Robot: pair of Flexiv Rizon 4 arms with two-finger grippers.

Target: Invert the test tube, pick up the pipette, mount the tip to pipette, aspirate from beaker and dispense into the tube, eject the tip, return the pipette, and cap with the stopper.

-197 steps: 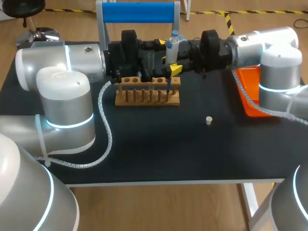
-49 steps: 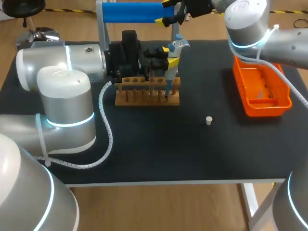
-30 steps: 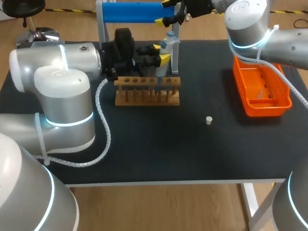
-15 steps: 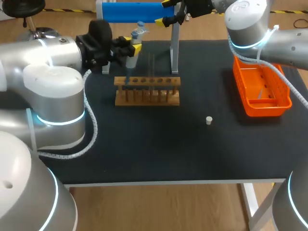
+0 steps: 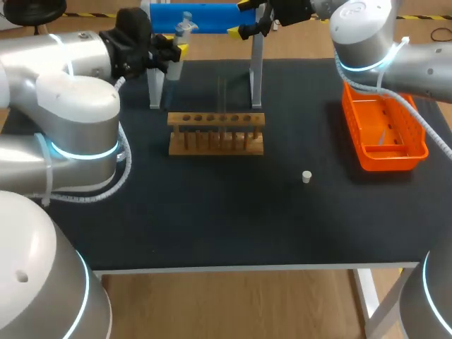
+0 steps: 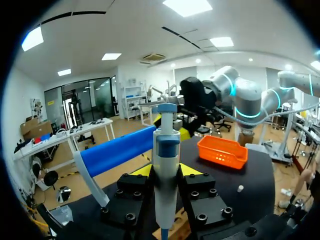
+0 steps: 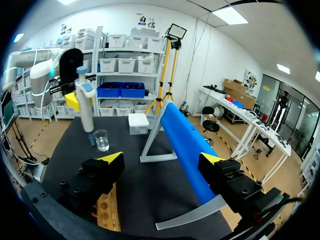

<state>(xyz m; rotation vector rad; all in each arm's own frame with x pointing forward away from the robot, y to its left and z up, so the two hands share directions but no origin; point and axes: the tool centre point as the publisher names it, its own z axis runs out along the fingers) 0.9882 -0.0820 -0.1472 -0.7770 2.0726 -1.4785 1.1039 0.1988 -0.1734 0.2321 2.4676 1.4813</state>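
Observation:
My left gripper (image 5: 175, 51) is shut on the white and blue pipette (image 5: 185, 25) and holds it upright above the table's far left. In the left wrist view the pipette (image 6: 166, 170) stands between the yellow fingertips (image 6: 142, 170). From the right wrist the pipette (image 7: 85, 107) hangs beside a small glass beaker (image 7: 101, 140), next to a white tip box (image 7: 138, 122). My right gripper (image 5: 244, 17) is open and empty by the blue bar (image 5: 205, 18). A clear test tube (image 5: 222, 95) stands in the wooden rack (image 5: 215, 132). The stopper (image 5: 306, 176) lies alone on the mat.
An orange basket (image 5: 385, 134) sits at the table's right side. The blue bar's grey stand legs (image 5: 256, 70) rise behind the rack. In the right wrist view the rack (image 7: 107, 212) lies under the open gripper (image 7: 161, 160) and the blue bar (image 7: 185, 145) runs ahead.
My left arm has taken the pipette from the right gripper and carried it to the far left. The right arm has moved to the blue bar.

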